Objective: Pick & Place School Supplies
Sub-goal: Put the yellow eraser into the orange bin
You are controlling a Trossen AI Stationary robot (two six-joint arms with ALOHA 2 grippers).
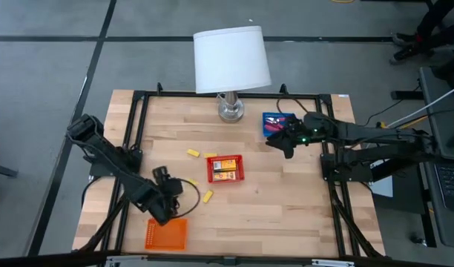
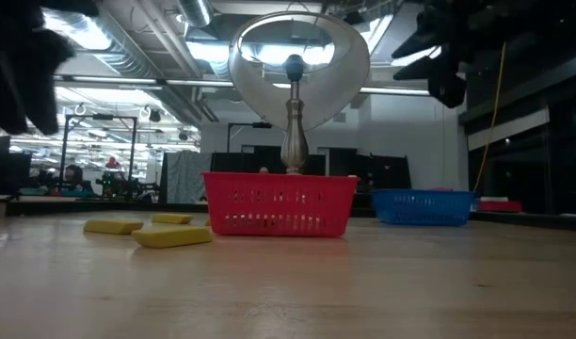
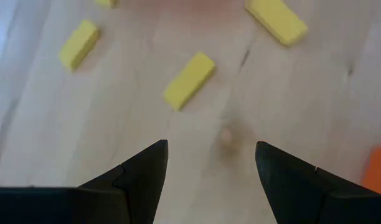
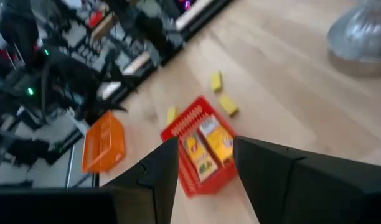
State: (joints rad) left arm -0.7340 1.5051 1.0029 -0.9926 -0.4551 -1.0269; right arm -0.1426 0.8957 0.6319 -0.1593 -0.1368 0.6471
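Four pale yellow blocks lie flat on the table: two (image 1: 193, 153) (image 1: 210, 155) beyond the red tray (image 1: 212, 176), two (image 1: 208, 196) (image 1: 190, 182) nearer. Two orange-yellow pieces (image 1: 226, 167) lie in the red tray. Something pink-red (image 1: 274, 126) shows in the blue tray (image 1: 280, 116); what it is cannot be told. My left gripper (image 1: 175, 191) (image 3: 212, 146) is open and empty, above the table short of one block (image 3: 189, 79). My right gripper (image 1: 275, 139) (image 4: 205, 139) is open and empty, raised beside the blue tray and facing the red tray (image 4: 185, 127).
An orange tray (image 1: 166, 233) sits by the near edge, close to my left gripper. The white-shaded lamp (image 1: 231, 59) stands on its silver base (image 1: 230, 111) at the far edge, next to the blue tray. Bare wood lies between the red tray and the table's right edge.
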